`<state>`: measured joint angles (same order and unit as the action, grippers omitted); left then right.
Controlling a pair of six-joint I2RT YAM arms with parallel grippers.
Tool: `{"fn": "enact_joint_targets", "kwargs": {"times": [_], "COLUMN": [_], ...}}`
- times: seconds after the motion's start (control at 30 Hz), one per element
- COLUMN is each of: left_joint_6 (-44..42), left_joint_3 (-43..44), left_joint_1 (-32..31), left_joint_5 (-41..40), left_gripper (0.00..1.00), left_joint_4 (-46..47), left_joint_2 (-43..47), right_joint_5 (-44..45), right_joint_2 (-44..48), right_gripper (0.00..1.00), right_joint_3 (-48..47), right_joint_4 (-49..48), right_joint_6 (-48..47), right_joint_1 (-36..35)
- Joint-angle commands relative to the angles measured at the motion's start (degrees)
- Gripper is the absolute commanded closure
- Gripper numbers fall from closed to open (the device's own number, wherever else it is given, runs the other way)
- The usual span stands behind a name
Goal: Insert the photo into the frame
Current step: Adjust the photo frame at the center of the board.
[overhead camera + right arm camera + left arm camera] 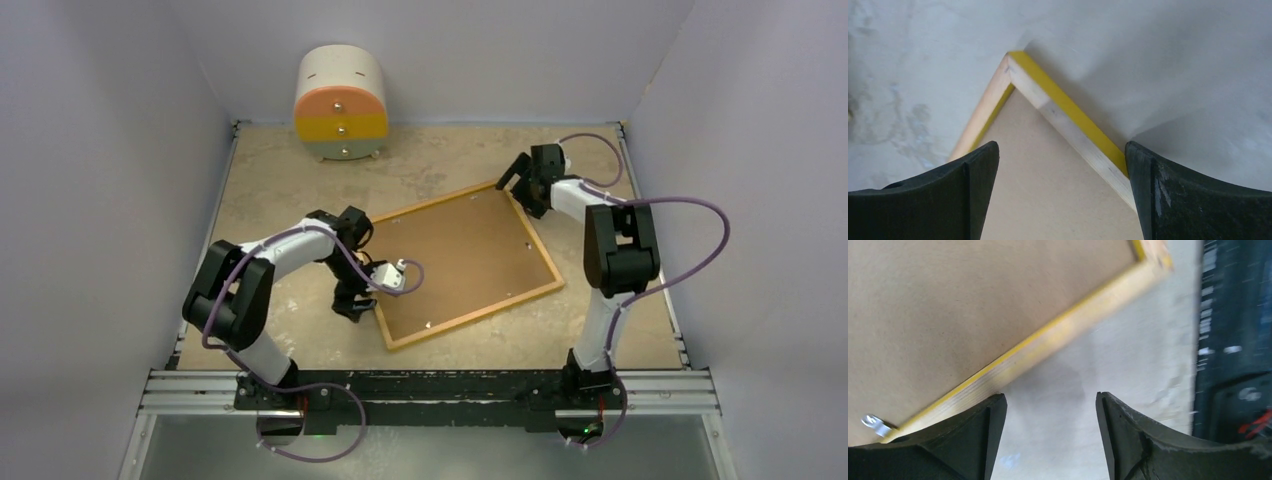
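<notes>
**Two open grippers at a face-down frame**

One frame (478, 317) lies flat near the middle of the table (440, 160), turned at an angle with its pale wooden back up. A brown backing board (460, 262) fills it. The photo shows in no view, and whether it lies under the board cannot be told.

The left gripper (352, 308) stands at the frame's near-left edge with its jaws apart and only bare table between them. In the left wrist view one finger (973, 440) overlaps the rim beside a small metal tab (875, 424); contact cannot be judged. The dark rail (1233, 340) at that view's right side is blurred.

The right gripper (515, 190) hovers at the far-right corner, spread wide and gripping nothing. Its fingers cut off the lower rim in the right wrist view.

A rounded drawer unit (341, 103) stands against the back wall, well apart from the frame.
</notes>
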<state>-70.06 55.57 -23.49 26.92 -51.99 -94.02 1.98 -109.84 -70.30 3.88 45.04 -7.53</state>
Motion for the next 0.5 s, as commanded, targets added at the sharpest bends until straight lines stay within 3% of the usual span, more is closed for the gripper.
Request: {"fn": "enact_joint_targets", "kwargs": {"times": [0.0,0.1,0.23,0.37,0.47], "left_joint_6": [-1.10,-0.60,1.27,15.58,22.47], "left_joint_3": [4.64,8.90,17.62,22.78,21.66], "left_joint_1": [-3.66,-2.20,6.48,15.09,16.18], "left_joint_5": [14.56,13.05,11.73,5.60,0.99], "left_gripper": [0.27,0.18,0.14,0.30,0.36], "left_joint_4": [-5.81,-8.68,-7.94,11.20,23.10], "left_joint_2": [0.66,0.85,-1.07,-4.98,-7.74], "right_joint_5": [-10.22,-3.98,0.88,1.67,-0.08], "right_joint_2": [-5.67,-5.78,-0.39,9.29,19.21], "right_gripper": [0.03,0.01,0.01,0.01,0.01], "right_joint_3": [-10.25,-14.94,-12.96,-5.13,7.00], "right_joint_4": [2.63,8.53,10.64,14.89,13.30], "right_joint_6": [1.37,-0.86,-2.75,-2.72,-1.14], "right_joint_1": [-3.53,-3.05,-0.08,0.94,0.94]}}
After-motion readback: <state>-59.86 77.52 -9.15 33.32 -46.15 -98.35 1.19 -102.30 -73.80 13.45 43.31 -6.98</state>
